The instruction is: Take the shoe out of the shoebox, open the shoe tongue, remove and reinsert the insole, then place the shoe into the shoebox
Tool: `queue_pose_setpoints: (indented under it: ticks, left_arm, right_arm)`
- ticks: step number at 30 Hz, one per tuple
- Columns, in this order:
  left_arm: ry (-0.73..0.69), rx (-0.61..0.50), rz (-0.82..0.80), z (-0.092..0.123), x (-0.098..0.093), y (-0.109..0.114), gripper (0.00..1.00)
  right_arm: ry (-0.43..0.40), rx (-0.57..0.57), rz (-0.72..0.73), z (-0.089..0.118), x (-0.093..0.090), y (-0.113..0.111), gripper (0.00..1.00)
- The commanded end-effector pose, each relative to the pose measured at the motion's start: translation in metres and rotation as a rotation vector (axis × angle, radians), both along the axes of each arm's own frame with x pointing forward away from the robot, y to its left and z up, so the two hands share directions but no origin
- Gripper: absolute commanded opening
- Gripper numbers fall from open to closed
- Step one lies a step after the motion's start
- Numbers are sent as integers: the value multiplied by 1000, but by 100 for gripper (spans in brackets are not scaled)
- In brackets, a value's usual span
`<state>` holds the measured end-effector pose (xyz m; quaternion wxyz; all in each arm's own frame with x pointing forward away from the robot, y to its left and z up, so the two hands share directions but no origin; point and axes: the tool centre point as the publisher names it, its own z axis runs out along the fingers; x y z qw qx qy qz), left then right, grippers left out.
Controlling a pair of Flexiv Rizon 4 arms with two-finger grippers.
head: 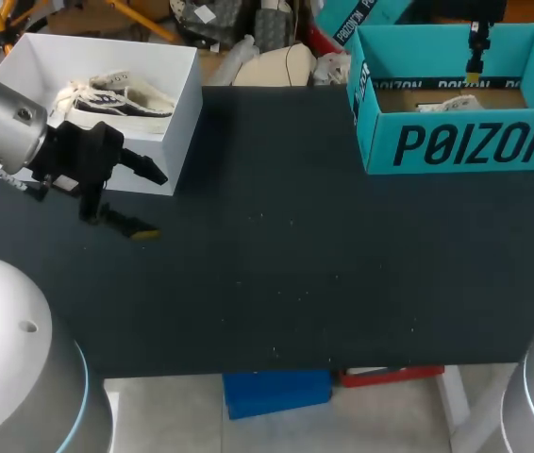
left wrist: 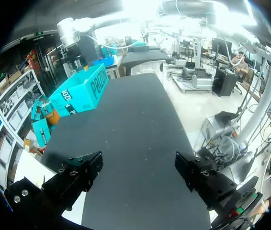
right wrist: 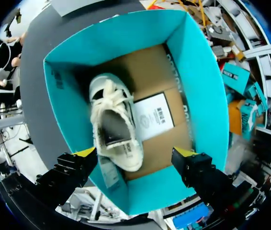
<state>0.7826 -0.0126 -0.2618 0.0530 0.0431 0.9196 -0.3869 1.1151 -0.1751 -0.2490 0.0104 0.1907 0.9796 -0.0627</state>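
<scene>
A white shoe (right wrist: pixel 114 124) lies inside the teal shoebox (right wrist: pixel 200 96), its dark inside showing, and it peeks over the box wall in the head view as the shoe (head: pixel 448 104). My right gripper (right wrist: pixel 135 160) hangs open above it, fingers spread wide and touching nothing. In the head view the right gripper (head: pixel 475 57) is over the teal shoebox (head: pixel 465 142) at the back right. My left gripper (head: pixel 149 203) stands open at the table's left, empty, with only black tabletop under the left gripper (left wrist: pixel 138 170).
A white open box (head: pixel 168 113) with another shoe (head: pixel 116 99) stands at the back left, close behind my left gripper. A white printed card (right wrist: pixel 154 115) lies on the teal box's floor beside the shoe. The black table (head: pixel 295 274) spreads between the boxes.
</scene>
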Motion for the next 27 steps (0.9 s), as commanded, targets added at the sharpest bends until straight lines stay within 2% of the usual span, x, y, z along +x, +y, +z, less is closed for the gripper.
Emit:
queue_pose_setpoints:
  ticks: [1, 6, 12, 18, 27]
  left_arm:
    - [-3, 1, 1, 0, -1, 0, 100]
    - [-3, 1, 1, 0, -1, 0, 100]
    - [-3, 1, 1, 0, -1, 0, 100]
    - [-3, 1, 1, 0, -1, 0, 100]
    - [-3, 1, 1, 0, -1, 0, 100]
  right_arm:
    - [-96, -37, -52, 78, -45, 26, 100]
    - [-147, -48, -182, 113, -76, 62, 100]
    - [-148, -82, -308, 122, -114, 103, 100]
    - [-151, -81, -441, 113, -150, 141, 100]
    - [-129, -15, -560, 71, -184, 180, 100]
